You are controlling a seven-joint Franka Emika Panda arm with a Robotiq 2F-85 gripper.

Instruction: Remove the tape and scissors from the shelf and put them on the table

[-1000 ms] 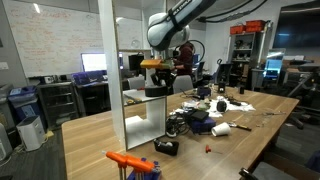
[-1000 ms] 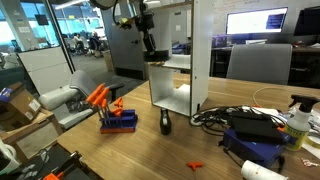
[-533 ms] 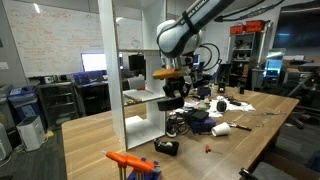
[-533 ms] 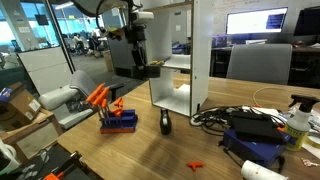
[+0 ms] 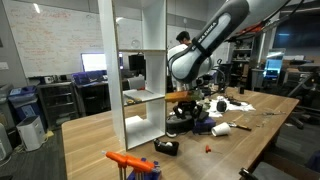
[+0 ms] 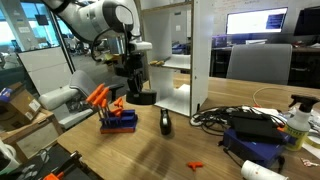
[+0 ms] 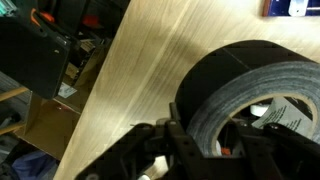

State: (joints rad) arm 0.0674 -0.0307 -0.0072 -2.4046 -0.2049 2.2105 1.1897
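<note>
Gripper: in the wrist view the gripper (image 7: 208,145) has its jaws drawn narrow onto the wall of the tape (image 7: 250,85). One finger sits outside the roll and one in the centre hole.
Tape: outside the shelf (image 6: 172,60), just in front of its open side, hanging from the gripper above the table (image 6: 150,150).
Wrist view only: a pale label inside the roll's core, its print too blurred to read.
Exterior views only: the roll lies flat under the fingers in an exterior view (image 6: 143,99). Seen from the shelf's far side, the arm (image 5: 205,45) is above the grasp.
Writing: a whiteboard (image 5: 50,45) behind the shelf carries handwriting that cannot be read.
Open room: bare wood lies under the roll. An orange-handled tool (image 6: 100,97) stands on the side away from the shelf, and a small black object (image 6: 166,123) stands at the shelf's foot.
</note>
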